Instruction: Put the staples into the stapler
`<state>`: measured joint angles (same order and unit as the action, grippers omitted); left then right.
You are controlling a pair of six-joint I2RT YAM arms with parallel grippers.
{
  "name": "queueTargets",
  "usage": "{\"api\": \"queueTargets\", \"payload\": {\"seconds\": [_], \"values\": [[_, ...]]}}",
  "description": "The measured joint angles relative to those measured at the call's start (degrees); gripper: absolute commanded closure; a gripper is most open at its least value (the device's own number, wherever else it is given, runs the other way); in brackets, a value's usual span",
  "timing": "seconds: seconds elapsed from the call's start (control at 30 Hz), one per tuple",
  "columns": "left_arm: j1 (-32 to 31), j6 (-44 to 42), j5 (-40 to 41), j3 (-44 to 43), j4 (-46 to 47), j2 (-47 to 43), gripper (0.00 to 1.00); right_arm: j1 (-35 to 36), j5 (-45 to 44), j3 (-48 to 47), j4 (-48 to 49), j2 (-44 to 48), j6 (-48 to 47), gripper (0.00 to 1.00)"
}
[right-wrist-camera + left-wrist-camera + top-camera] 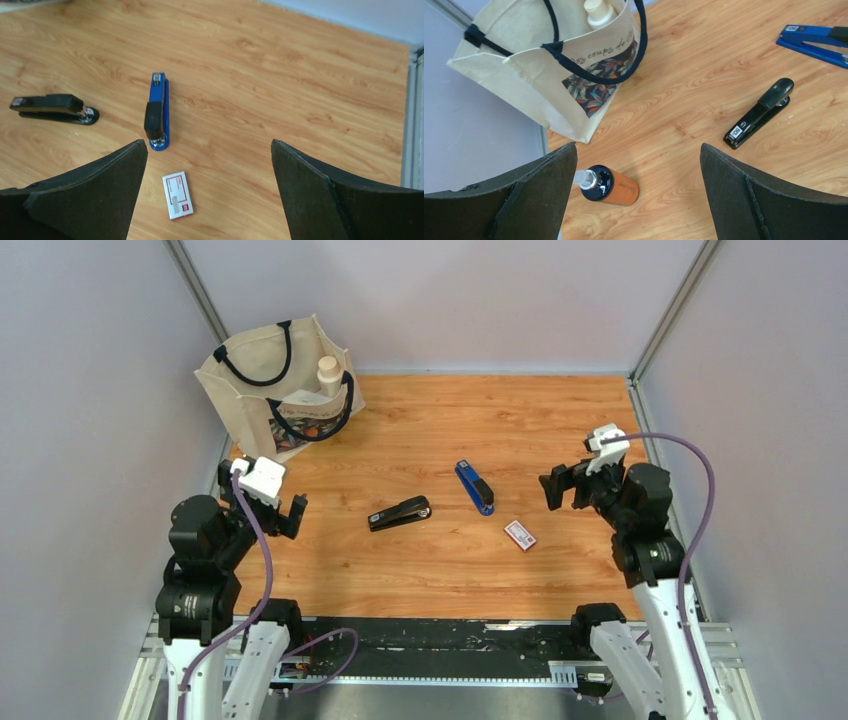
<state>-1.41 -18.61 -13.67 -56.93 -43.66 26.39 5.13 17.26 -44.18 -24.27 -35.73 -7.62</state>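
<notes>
Two staplers lie mid-table, both closed: a black stapler (400, 513) (760, 113) (52, 107) and a blue stapler (475, 487) (814, 42) (157, 112) to its right. The staples box (520, 535) (177, 195), small, flat and white with red print, lies closed in front of the blue stapler. No loose strip shows. My left gripper (265, 512) (638, 146) hangs open at the left, well away from the black stapler. My right gripper (563, 487) (209, 141) hangs open at the right, above and just right of the box. Neither holds anything.
A cream tote bag (280, 390) (534, 85) with dark handles stands at the back left, a white bottle (328, 375) sticking out of it. An orange bottle with a whitish cap (616, 186) stands on the wood below my left gripper. Grey walls close three sides.
</notes>
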Motion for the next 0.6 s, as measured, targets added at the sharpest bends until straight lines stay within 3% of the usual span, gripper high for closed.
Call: {"api": "queueTargets", "payload": {"seconds": [0.27, 0.6], "values": [[0.00, -1.44, -4.81, 3.91, 0.24, 2.97, 0.00, 1.64, -2.58, -2.91, -5.27, -16.83, -4.24, 0.00], [-0.26, -0.83, -13.14, 8.48, 6.34, 10.16, 0.00, 13.75, -8.98, -2.91, -7.17, -29.14, -13.16, 0.04]]}}
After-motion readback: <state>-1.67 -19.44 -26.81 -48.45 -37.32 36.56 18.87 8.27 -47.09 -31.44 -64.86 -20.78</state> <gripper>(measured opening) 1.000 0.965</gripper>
